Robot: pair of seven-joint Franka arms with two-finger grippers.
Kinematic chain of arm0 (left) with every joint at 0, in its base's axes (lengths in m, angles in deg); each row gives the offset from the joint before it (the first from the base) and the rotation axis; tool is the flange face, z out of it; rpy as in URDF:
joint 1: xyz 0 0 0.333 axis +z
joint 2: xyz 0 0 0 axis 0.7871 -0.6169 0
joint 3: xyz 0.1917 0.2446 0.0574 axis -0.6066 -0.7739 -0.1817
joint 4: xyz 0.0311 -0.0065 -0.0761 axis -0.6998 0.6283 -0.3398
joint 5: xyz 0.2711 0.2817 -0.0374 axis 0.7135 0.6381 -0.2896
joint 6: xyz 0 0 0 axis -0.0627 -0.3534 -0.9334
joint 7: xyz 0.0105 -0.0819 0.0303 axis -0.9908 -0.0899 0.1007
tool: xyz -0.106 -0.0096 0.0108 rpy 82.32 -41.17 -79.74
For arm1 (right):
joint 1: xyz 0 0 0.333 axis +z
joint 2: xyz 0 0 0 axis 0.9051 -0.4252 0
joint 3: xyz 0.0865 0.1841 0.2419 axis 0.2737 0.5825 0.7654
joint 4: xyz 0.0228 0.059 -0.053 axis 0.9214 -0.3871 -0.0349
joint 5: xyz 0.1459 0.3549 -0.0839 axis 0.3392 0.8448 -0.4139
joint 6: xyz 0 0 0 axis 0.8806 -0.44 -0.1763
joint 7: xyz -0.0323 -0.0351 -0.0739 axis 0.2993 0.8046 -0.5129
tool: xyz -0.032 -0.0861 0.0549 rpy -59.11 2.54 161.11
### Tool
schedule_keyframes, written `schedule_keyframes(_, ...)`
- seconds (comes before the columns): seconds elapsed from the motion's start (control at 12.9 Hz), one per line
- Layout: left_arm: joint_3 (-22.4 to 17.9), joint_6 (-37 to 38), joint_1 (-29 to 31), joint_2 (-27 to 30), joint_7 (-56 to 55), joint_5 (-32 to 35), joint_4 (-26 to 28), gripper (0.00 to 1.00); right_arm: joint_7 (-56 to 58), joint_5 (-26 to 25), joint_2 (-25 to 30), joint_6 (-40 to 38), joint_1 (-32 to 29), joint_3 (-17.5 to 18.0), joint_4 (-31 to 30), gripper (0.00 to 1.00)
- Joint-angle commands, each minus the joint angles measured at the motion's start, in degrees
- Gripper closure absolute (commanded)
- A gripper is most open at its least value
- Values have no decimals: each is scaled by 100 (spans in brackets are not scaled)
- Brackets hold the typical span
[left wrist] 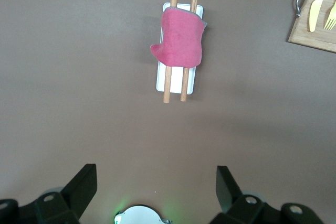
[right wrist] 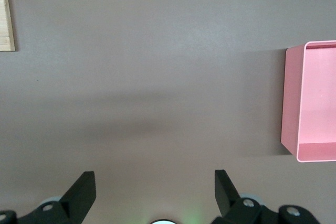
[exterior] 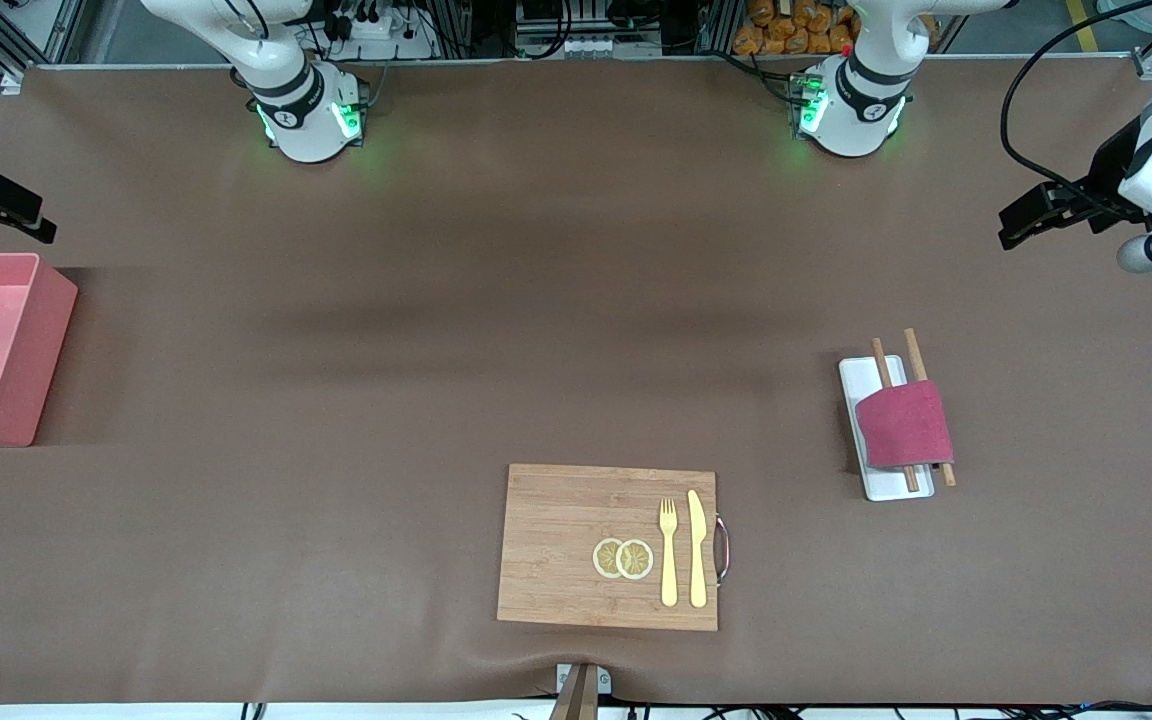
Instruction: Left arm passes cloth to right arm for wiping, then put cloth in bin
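Nothing is picked up yet: my left gripper and right gripper hang open, so first I must grasp the cloth draped over 2 sticks.

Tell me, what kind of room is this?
Probably a robot lab, set up like a kitchen table: two robot arms' bases bolted on, metal frames and cables along the table's edge, plus a wooden board with fork.

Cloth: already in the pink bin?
No, the cloth lies draped over two wooden sticks on the white tray; the bin holds nothing.
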Motion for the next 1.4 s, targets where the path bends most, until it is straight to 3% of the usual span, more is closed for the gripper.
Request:
schedule_keyframes(0.0,-6,8,-5,4,101,88,-27,0,-97,-21,29,-37,32,3,-2,0)
schedule_keyframes(0.39,20,-245,-23,74,127,80,43,0,-97,-21,20,-28,76,3,-2,0)
schedule_keyframes(0.7,11,-1368,21,13,206,44,850,0,-97,-21,-32,-28,102,3,7,0)
schedule_keyframes(0.93,2,-2099,39,-381,197,79,1186,0,-27,-30,-155,-28,277,-5,16,0)
schedule_keyframes(1.32,-33,-2759,56,-1208,197,123,1195,0,-26,-135,-875,33,331,-5,305,0)
